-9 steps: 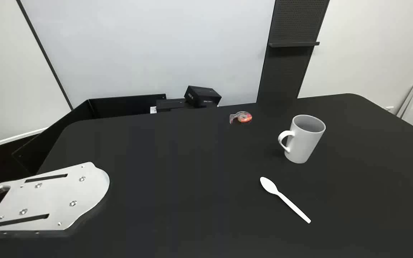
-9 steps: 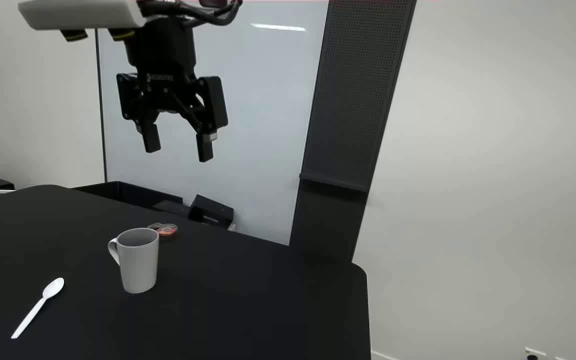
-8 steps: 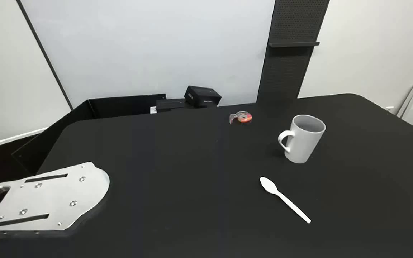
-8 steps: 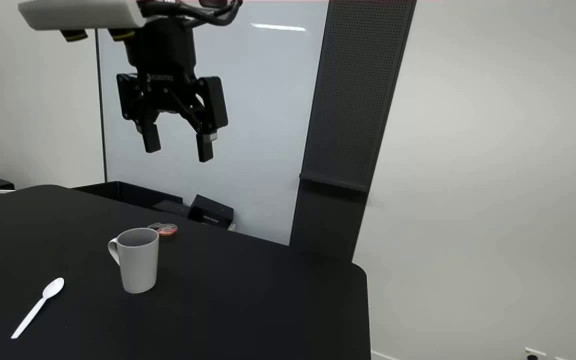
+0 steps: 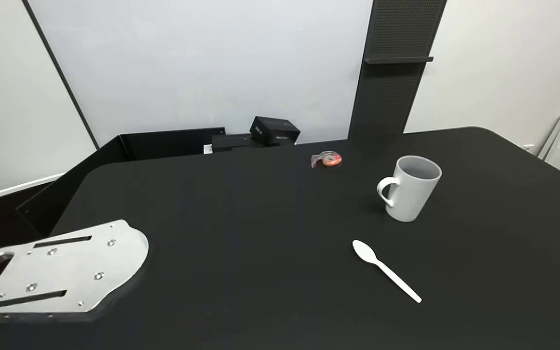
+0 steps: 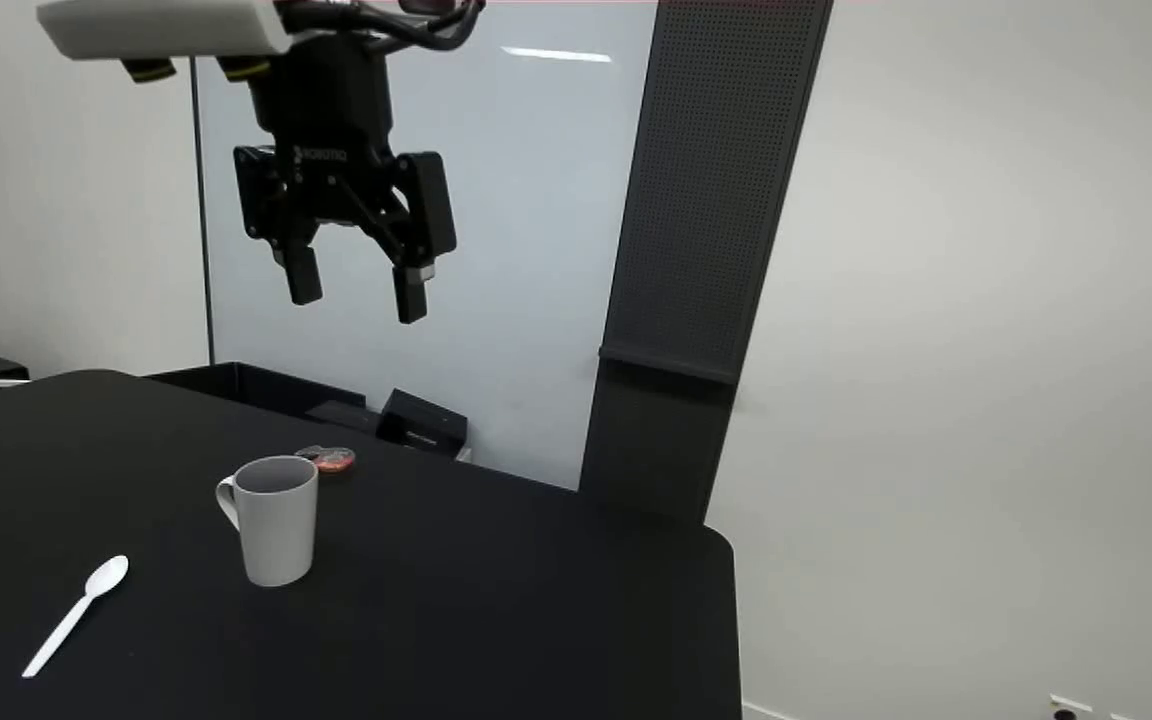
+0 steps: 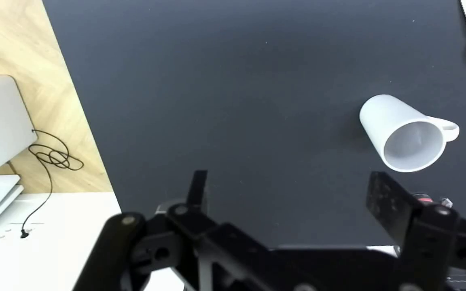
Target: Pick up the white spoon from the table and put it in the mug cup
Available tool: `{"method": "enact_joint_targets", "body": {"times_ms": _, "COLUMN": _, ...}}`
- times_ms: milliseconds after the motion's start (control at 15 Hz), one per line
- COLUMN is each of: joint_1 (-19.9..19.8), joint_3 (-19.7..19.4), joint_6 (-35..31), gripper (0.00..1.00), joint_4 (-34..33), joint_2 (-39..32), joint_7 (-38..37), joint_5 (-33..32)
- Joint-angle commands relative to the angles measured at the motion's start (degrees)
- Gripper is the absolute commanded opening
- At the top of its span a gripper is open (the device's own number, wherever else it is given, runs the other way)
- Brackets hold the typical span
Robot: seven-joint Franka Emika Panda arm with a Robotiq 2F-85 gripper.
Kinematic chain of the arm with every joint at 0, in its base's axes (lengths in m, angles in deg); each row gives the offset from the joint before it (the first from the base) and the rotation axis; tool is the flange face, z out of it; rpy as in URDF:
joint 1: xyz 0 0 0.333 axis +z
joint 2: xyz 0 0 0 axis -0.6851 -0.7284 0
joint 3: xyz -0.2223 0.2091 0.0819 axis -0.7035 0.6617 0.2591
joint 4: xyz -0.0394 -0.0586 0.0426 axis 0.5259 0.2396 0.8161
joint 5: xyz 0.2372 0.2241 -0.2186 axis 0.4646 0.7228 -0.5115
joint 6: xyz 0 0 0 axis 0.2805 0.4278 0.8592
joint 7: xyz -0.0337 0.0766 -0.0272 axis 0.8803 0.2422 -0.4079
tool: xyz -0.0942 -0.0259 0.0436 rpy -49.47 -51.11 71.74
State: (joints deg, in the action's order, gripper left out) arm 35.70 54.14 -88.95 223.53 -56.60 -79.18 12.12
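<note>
White spoon [image 5: 381, 267] lies near the mug cup [image 5: 410, 197], tape dispenser [image 5: 331, 159] farther off, tool [image 6: 358, 298] spread wide.

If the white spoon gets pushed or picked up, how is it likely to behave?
The white spoon would probably be light, being so slim. It may feel fairly stiff, judging by its straight shape. Lying flat on the black table, it seems likelier to slide or pivot than roll.

Lab or office: black table [image 5: 241, 233], smooth panel [image 5: 396, 31], slotted plate [image 5: 73, 267].
</note>
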Motion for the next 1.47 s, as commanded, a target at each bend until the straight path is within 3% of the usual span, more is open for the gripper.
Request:
{"method": "enact_joint_targets", "body": {"times_ms": 0, "joint_1": 0.46, "joint_3": -0.44, "joint_6": 0.16, "gripper": 1.00, "joint_4": -0.11, "joint_2": 0.00, "joint_7": -0.11, "joint_5": -0.16}}
{"method": "enact_joint_targets", "body": {"times_ms": 267, "joint_1": 0.46, "joint_3": -0.44, "joint_6": 0.16, "gripper": 1.00, "joint_4": -0.12, "joint_2": 0.00, "joint_7": -0.11, "joint_5": -0.16}}
{"method": "enact_joint_targets", "body": {"times_ms": 733, "joint_1": 1.66, "joint_3": 2.93, "joint_6": -6.02, "gripper": 1.00, "joint_4": -3.86, "joint_2": -8.58, "joint_7": -4.63, "joint_5": -3.90}}
{"method": "enact_joint_targets", "body": {"times_ms": 1133, "joint_1": 5.63, "joint_3": 5.40, "joint_6": -8.89, "gripper": 1.00, "joint_4": -6.32, "joint_2": -14.92, "joint_7": -4.76, "joint_5": -3.28}}
{"method": "enact_joint_targets", "body": {"times_ms": 1400, "joint_1": 9.16, "joint_3": 6.98, "joint_6": -10.01, "gripper": 1.00, "joint_4": -7.20, "joint_2": -18.67, "joint_7": -0.24, "joint_5": 0.87}}
